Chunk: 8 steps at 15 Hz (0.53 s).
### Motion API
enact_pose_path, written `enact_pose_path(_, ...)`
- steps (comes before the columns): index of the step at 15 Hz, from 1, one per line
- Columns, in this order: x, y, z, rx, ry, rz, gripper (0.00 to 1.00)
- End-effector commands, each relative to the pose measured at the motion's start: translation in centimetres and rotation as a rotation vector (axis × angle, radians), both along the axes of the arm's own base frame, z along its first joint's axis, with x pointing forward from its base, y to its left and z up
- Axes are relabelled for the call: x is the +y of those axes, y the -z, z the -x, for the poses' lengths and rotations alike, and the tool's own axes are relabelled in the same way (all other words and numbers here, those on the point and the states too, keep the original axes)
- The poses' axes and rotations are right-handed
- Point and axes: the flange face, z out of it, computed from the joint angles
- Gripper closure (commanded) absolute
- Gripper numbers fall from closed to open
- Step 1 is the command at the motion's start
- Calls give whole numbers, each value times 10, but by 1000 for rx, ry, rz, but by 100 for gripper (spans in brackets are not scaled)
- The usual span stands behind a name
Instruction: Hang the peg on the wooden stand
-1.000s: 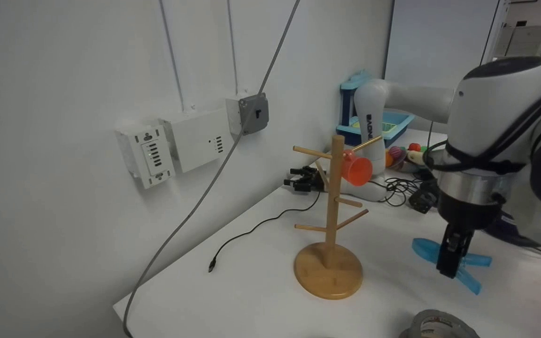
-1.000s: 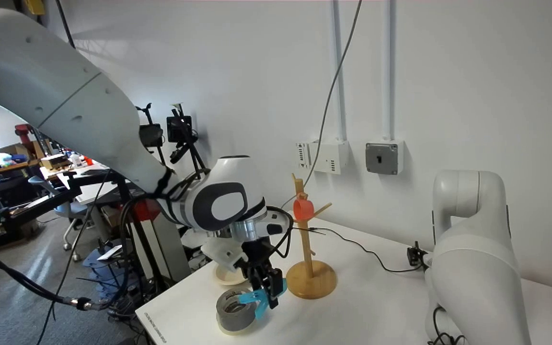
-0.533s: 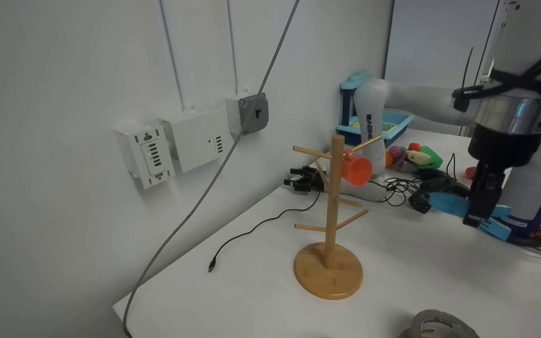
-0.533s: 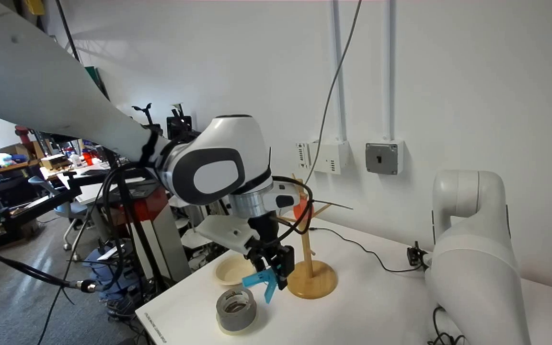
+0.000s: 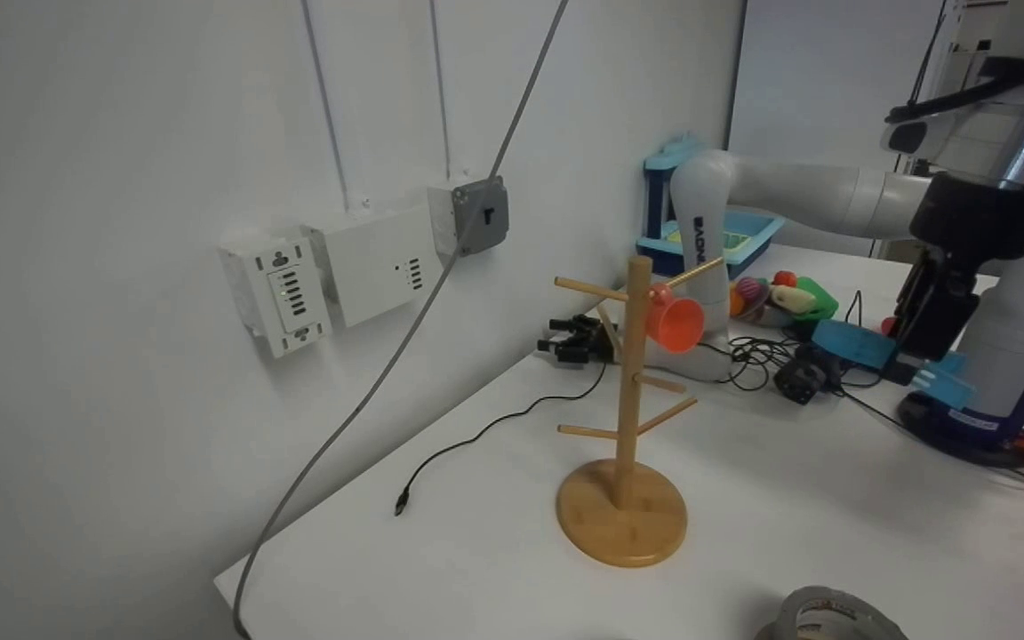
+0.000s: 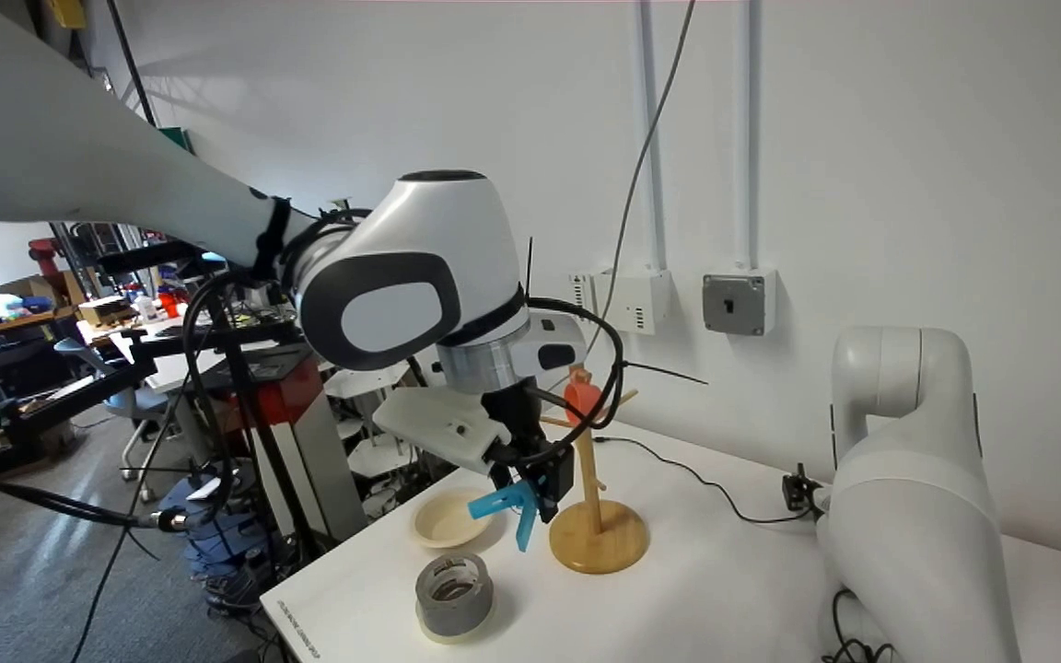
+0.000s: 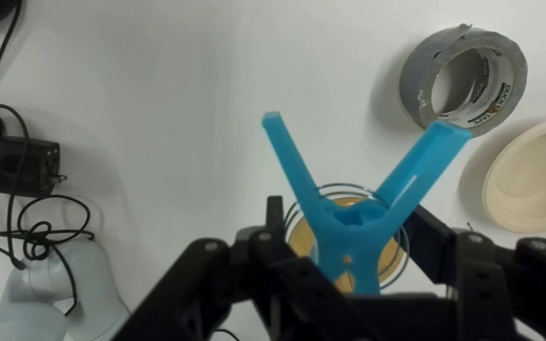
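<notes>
Two fingers [image 7: 429, 246] hold the blue peg [image 7: 349, 240] between them; wooden stand [image 5: 629, 382] upright on surface [image 5: 476, 542], apart from fingers

A roll of grey tape [image 6: 455, 608] lies near a cream bowl [image 7: 538, 182] on the white table [image 6: 724, 589]; the wall [image 6: 945, 184] bears a switch box [image 6: 733, 305].

Peg [image 7: 349, 241] in claw [image 7: 351, 226] above table [image 5: 441, 578]; mug [image 5: 676, 324] on stand [image 5: 630, 400].
</notes>
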Motion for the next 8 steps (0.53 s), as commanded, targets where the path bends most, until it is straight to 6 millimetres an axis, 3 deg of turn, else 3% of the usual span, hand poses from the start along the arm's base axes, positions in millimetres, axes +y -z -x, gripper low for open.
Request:
enact_pose_path(1, 1, 1, 0, 5, 0, 1, 39)
enact_pose_path(2, 1, 2, 0, 6, 0, 1, 64)
enact_pose_path(8, -5, -23, -19, -72, 44, -49, 64)
